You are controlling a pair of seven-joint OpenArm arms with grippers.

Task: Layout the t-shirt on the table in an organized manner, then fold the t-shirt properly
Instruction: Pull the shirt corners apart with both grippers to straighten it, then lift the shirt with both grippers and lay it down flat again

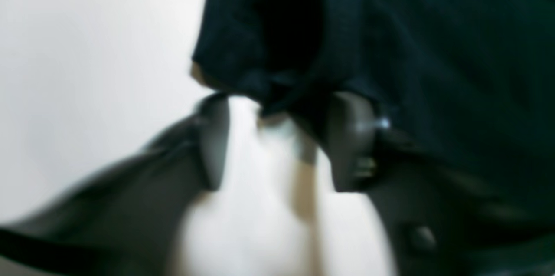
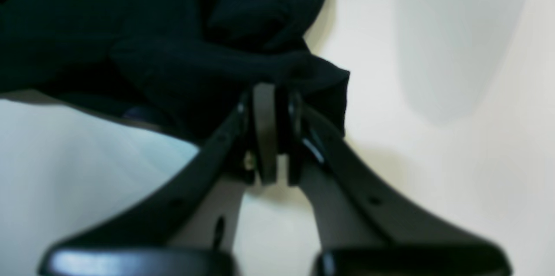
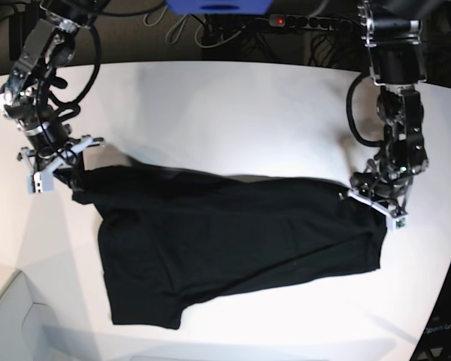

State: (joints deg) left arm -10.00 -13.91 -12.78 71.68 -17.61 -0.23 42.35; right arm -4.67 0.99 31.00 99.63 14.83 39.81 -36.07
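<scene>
Fingers (image 1: 351,141) of the left gripper (image 1: 277,146) filled the left wrist view, standing apart with a bunched hem of the shirt (image 3: 233,241) lying between them; whether that claw had yet bitten onto the cloth could not be told.

On the table (image 3: 233,105) the shirt lay spread wide, black side up, no print showing. It sagged toward the table's near edge, and its far edge ran between the two arms. The right gripper (image 2: 271,133) was clenched on a fold of cloth at one far corner. The left gripper sat at the opposite far corner, just touching the fabric.

The step in hand looked like spreading the shirt out. To do it well, the left claw should likely take a full pinch of hem. Both arms should then draw apart evenly, keeping the cloth low, so the wrinkles run out without dragging the body askew.

No containers were on the table.
</scene>
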